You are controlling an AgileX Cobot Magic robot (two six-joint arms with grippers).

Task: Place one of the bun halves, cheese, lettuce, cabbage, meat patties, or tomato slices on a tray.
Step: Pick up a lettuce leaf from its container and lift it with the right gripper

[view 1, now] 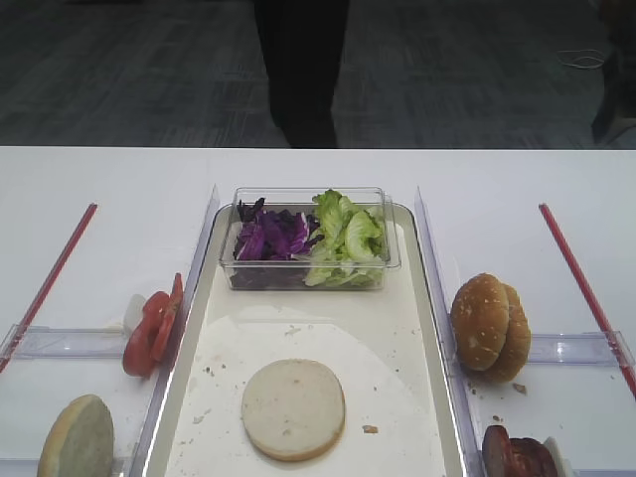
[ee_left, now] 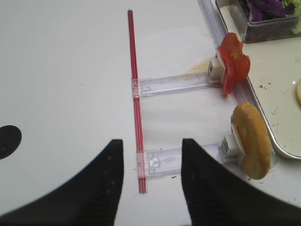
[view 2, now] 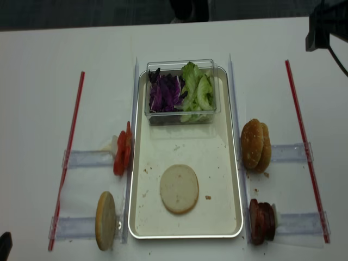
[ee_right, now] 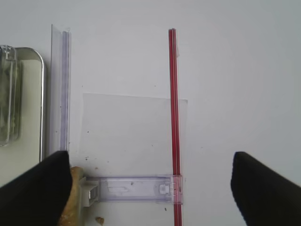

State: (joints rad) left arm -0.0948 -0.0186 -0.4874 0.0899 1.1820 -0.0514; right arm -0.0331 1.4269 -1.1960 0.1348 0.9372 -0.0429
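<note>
A bun half (view 1: pixel 293 408) lies cut face up on the tray (view 1: pixel 422 328). At the tray's far end a clear tub holds cabbage (view 1: pixel 266 238) and lettuce (view 1: pixel 345 237). Tomato slices (view 1: pixel 154 324) and a bun half (view 1: pixel 78 438) stand on edge left of the tray. Two bun halves (view 1: pixel 489 327) and meat patties (view 1: pixel 517 455) stand on its right. No cheese is in view. My left gripper (ee_left: pixel 153 141) is open over the left red strip, with nothing between its fingers. My right gripper (ee_right: pixel 150 157) is wide open above the right holder and holds nothing. My right gripper appears in the high views.
Red strips (view 2: pixel 68 152) (view 2: pixel 304 147) run along both sides. Clear plastic holders (ee_right: pixel 136 189) (ee_left: pixel 176 84) and upright clear rails (view 1: pixel 429 248) flank the tray. A person (view 1: pixel 301 70) stands behind the table. My right gripper is in the air at the far right.
</note>
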